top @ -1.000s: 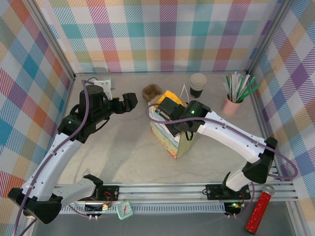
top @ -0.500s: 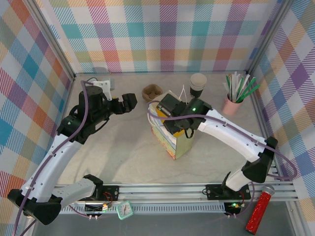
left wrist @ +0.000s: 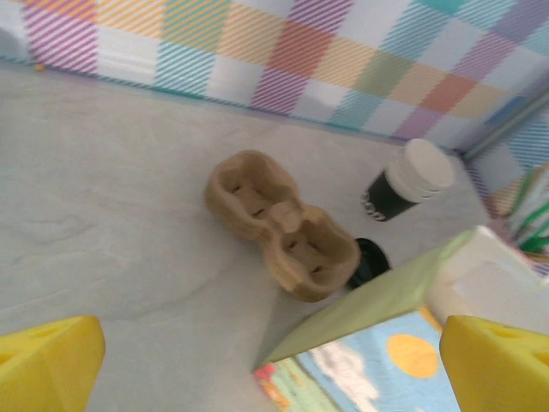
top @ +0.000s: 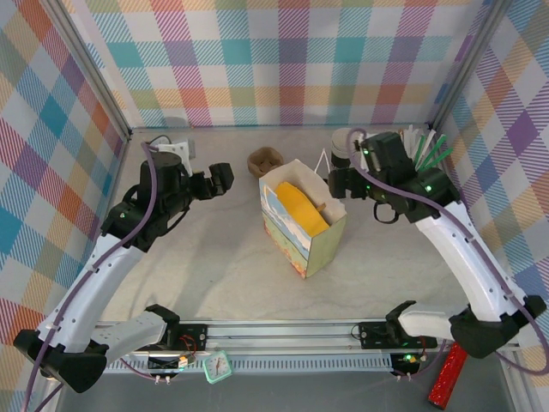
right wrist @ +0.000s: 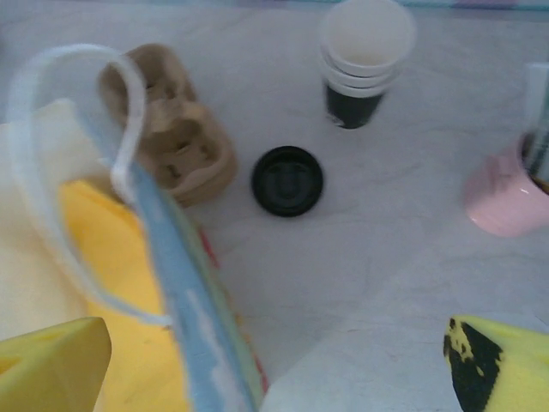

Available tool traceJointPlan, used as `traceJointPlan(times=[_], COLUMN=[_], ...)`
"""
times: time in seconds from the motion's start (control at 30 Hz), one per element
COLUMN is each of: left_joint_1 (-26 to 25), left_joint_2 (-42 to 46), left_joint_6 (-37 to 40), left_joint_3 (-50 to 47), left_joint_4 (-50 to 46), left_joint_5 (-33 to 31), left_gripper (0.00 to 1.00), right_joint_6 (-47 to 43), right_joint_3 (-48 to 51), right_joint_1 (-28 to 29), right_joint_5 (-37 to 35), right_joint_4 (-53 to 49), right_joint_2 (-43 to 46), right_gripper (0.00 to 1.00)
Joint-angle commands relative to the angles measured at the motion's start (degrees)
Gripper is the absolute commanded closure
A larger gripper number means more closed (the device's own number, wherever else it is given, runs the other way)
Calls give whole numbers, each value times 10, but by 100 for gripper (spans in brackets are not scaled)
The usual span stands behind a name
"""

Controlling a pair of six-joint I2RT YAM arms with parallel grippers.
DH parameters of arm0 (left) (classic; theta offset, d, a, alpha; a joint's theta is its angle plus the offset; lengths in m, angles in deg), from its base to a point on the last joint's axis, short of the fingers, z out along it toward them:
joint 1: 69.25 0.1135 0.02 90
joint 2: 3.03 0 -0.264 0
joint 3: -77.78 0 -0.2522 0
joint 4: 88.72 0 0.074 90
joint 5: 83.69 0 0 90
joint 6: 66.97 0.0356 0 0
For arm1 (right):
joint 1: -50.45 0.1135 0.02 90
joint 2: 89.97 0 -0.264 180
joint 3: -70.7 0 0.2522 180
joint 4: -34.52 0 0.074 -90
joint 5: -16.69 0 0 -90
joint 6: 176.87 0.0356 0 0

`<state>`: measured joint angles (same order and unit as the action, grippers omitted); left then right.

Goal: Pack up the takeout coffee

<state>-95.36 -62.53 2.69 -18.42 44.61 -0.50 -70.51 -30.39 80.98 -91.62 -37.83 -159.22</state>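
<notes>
Hiding part of the loose black lid behind the pulp carrier in the left wrist view; covering part of the stacked cups with the right arm from above. Lying flat ahead of the right gripper, roughly midway between its widely parted, empty fingers, just beside the carrier. Lying ahead and right of the left gripper, likewise spread and empty. Resting on a pale grey table, boxed in by pastel plaid walls.

The pale table carries a paper bag; beyond the bag are a brown cup carrier, a loose black lid, stacked cups and a pink cup.
</notes>
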Motion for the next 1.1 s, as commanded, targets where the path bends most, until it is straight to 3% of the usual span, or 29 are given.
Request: traceJointPlan(times=[0.0, 0.13, 0.33, 0.57, 0.63, 0.77, 1.07], left_joint_1=[8, 41, 96, 182, 205, 216, 226], left_joint_2=[0, -2, 6, -4, -27, -74, -211], left_joint_6=[-9, -15, -12, 45, 51, 82, 160], left_joint_3=[-26, -73, -165, -300, -325, -377, -440], left_joint_4=[-27, -28, 5, 164, 224, 369, 665], left_joint_5=[-101, -171, -300, -292, -264, -239, -152], left_gripper=[0, 0, 0, 0, 0, 0, 0], right_joint_6=[24, 46, -23, -75, -90, -120, -164], right_joint_3=[74, 198, 402, 478, 498, 533, 583], right_joint_1=[-61, -155, -190, -233, -234, -234, -256], right_joint_5=[12, 40, 38, 32, 22, 33, 72], right_joint_4=[72, 158, 391, 566, 638, 779, 940], right_joint_2=[29, 53, 83, -13, -51, -106, -168], right_gripper=[1, 1, 1, 1, 1, 1, 1])
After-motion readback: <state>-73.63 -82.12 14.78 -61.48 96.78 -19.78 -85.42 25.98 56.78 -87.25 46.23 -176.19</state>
